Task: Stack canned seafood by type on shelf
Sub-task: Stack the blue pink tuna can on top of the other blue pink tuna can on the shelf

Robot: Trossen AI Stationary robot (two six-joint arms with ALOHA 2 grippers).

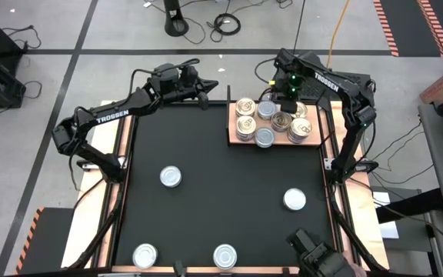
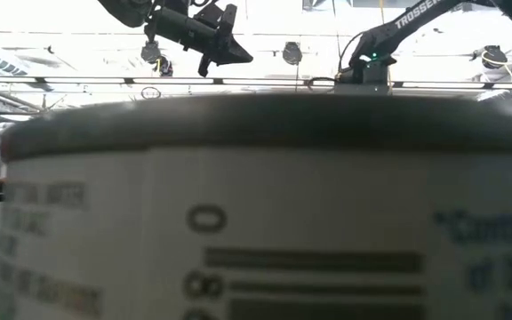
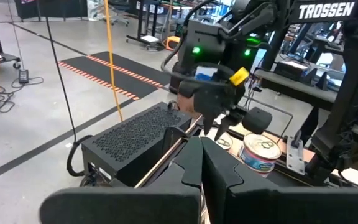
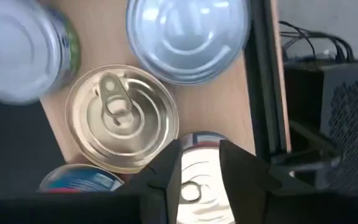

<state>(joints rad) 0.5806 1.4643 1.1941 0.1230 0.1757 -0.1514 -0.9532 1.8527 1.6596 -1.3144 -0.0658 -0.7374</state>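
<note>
Right wrist view: your right gripper point(image 4: 194, 177) points straight down, fingers slightly parted above the cans point(image 4: 194, 171) on the shelf point(image 4: 222, 112); left gripper point(image 1: 206, 85) is pressed together, idle.

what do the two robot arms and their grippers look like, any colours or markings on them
Both arms are dark, near-black jointed tubes with white TROSSEN lettering on the links. The left gripper has two dark angular fingers. The right gripper looks the same; green lights glow on its wrist, and a yellow tag and black cables show there in the left wrist view.

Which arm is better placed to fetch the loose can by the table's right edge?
Right: its gripper hangs over the shelf, same side as that can. The left gripper waits farther off.
</note>
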